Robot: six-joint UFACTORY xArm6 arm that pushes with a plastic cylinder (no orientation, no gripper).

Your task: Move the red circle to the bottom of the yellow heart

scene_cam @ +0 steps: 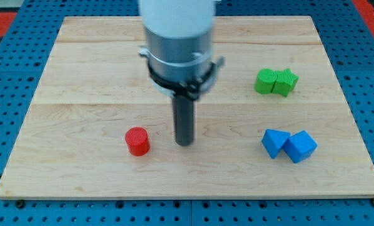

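One red circle point(137, 141) sits near the view's bottom, just left of the tip point(185, 144) and apart from it, with a clear gap between them. The rod has no fingers to open or shut. No yellow heart shows anywhere; it may lie hidden behind the arm. Until that target is seen, the push direction cannot be judged.

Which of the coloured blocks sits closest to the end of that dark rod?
The red circle, just to the view's left of my tip; the green and blue pairs lie farther right.
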